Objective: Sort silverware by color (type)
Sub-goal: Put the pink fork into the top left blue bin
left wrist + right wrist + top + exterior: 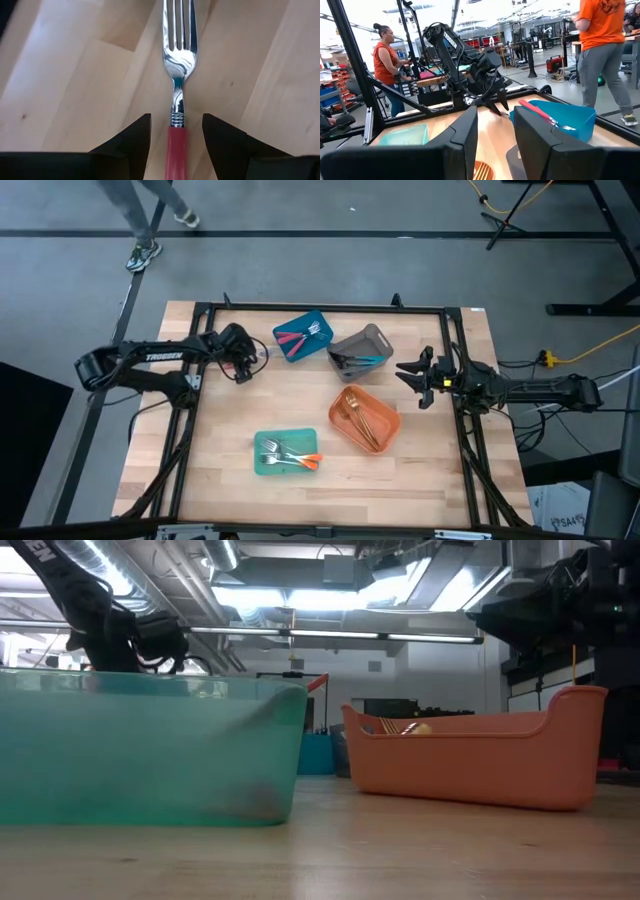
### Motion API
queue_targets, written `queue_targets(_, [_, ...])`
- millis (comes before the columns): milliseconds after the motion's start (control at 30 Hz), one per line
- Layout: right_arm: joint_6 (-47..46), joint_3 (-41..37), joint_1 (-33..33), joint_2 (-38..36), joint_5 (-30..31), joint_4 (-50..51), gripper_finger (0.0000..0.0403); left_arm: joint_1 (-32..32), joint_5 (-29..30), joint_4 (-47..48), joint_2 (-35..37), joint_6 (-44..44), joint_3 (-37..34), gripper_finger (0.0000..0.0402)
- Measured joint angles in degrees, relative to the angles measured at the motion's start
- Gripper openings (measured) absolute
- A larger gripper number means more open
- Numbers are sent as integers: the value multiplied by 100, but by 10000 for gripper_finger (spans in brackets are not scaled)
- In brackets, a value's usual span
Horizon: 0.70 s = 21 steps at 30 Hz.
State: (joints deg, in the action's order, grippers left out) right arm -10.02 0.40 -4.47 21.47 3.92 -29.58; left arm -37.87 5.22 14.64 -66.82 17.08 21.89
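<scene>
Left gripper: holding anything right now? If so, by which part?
The left gripper has its fingers on either side of a pink-handled fork's handle, just below the neck. They do not clamp it. Right gripper holds nothing.

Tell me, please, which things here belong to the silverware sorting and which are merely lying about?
Job:
red-handled fork between the left gripper jaws
pink forks
gold cutlery
orange-handled forks

Lying about:
yellow cable
right gripper, waiting aside

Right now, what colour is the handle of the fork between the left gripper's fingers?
Pink-red handle; left wrist view shows it best.
</scene>
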Motion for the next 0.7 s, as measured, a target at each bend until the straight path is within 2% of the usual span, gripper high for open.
queue_targets(233, [56, 0, -2, 3, 27, 342, 117, 2, 82, -293, -458, -2, 8, 173])
queue_targets(467, [144, 0, -4, 5, 725, 831, 117, 0, 13, -251, -484, -41, 11, 173])
queue_targets(700, [139, 0, -4, 3, 796, 1057, 117, 0, 8, -209, -486, -44, 10, 173])
